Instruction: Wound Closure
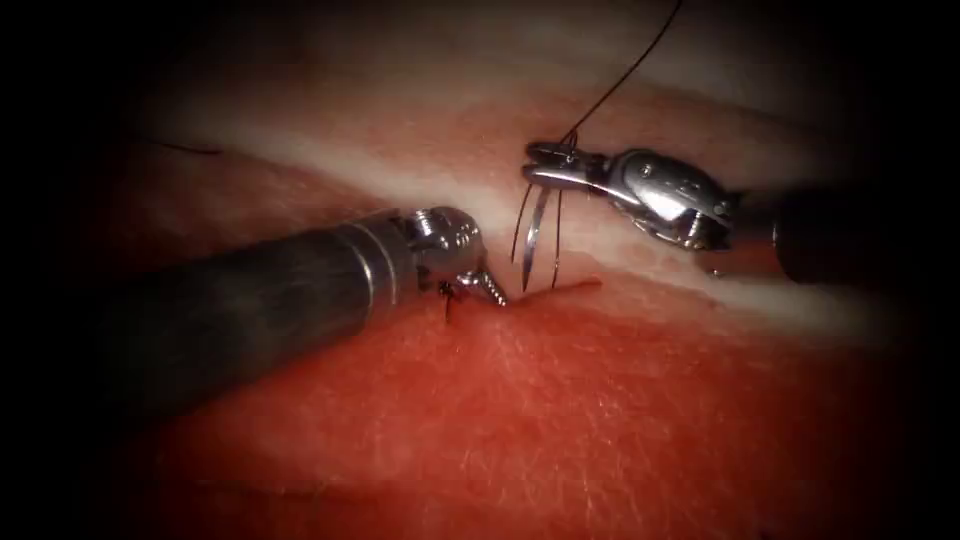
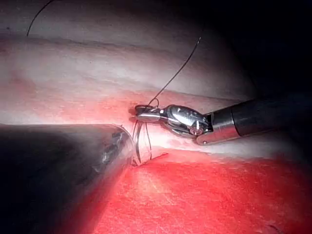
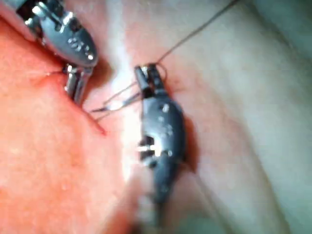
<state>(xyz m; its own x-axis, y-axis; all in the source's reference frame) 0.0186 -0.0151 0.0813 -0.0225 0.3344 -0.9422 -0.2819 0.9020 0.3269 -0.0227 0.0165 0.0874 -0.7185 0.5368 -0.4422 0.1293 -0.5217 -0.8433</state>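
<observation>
My right tool (image 1: 545, 165) comes in from the right with its jaws shut on the curved needle (image 1: 535, 235) close to its thread end. The needle hangs point down over the cut (image 1: 560, 290) and is out of the tissue (image 1: 600, 420), its tip just above the surface. Black thread (image 1: 625, 75) rises from the jaws to the upper right. My left tool (image 1: 490, 290) lies at the cut's left end, jaws shut with nothing visible in them, tip against the tissue. The right wrist view shows the right tool (image 3: 146, 75), the needle (image 3: 117, 102) and the left tool (image 3: 75, 90).
A small dark stitch (image 1: 447, 295) sits just left of the left tool's tip. The tissue below the cut is red, while a pale fat band (image 1: 400, 175) runs above it. A loose thread end (image 1: 185, 148) lies far left. The left shaft (image 2: 63, 165) is close to the needle (image 2: 138, 144).
</observation>
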